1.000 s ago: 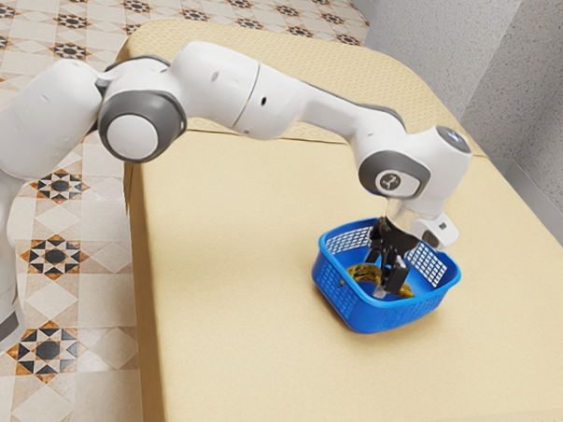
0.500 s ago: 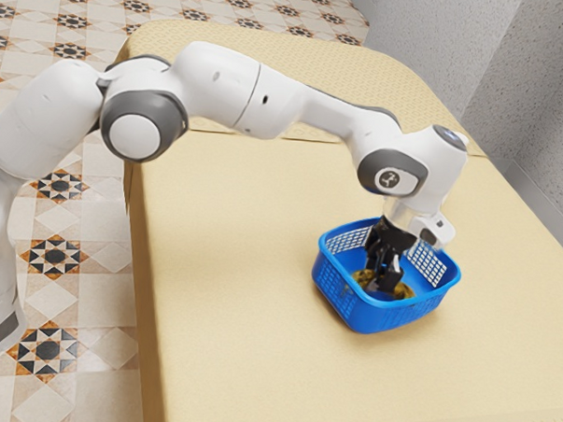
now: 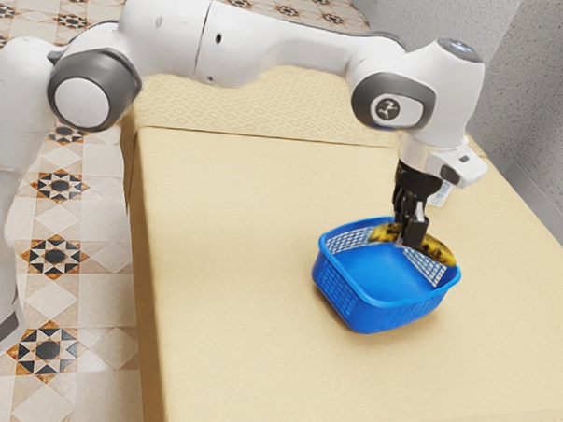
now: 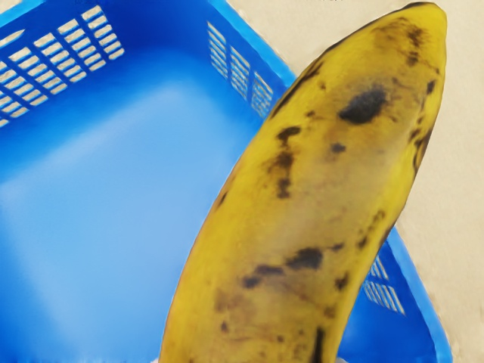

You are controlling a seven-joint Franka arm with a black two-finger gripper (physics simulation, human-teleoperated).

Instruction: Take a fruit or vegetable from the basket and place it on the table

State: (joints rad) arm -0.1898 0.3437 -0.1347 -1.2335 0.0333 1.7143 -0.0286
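Soft, bright light lays a faint shadow [image 3: 386, 334] at six o'clock from the basket [image 3: 380, 315] in the exterior view — its floor [image 3: 370, 271] gleams.

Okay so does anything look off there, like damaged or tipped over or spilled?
The banana in my gripper has dark blotches and specks along its yellow peel, so it may be overripe or bruised. Otherwise nothing stands out: the blue basket sits upright on the table, and I see no spill.
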